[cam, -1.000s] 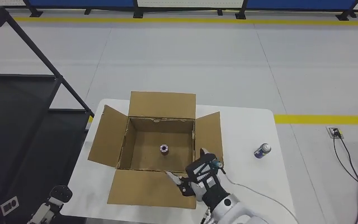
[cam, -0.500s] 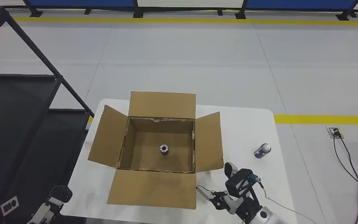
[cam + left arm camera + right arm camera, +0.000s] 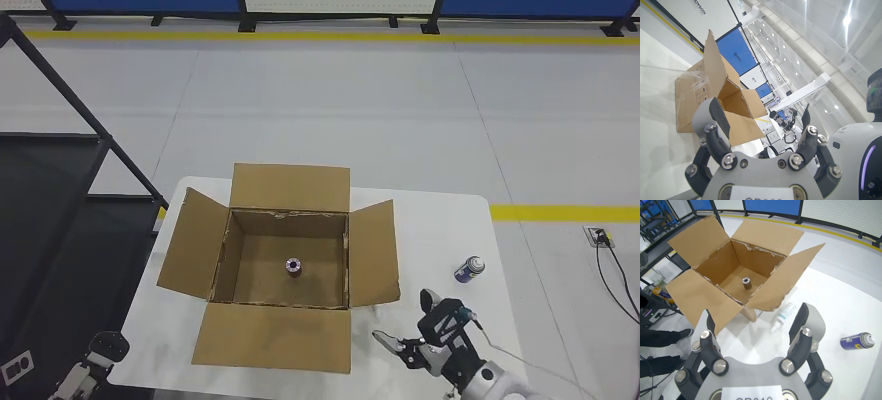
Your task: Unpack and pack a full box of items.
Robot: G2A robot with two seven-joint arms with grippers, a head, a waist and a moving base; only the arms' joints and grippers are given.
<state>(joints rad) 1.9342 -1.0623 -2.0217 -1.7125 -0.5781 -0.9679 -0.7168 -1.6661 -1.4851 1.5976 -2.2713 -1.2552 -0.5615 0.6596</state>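
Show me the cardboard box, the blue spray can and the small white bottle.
cardboard box [image 3: 275,338], top view, on its near flap.
blue spray can [image 3: 855,341], right wrist view, on its body.
small white bottle [image 3: 785,313], right wrist view, on its label.

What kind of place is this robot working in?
Most likely a robot test hall or factory-style lab, not a home. A yellow floor line marks off the area, blue partition panels fence it, and rows of ceiling lights sit high overhead.

Bottle [image 3: 784,316] end (perhaps) under flap [image 3: 791,275]
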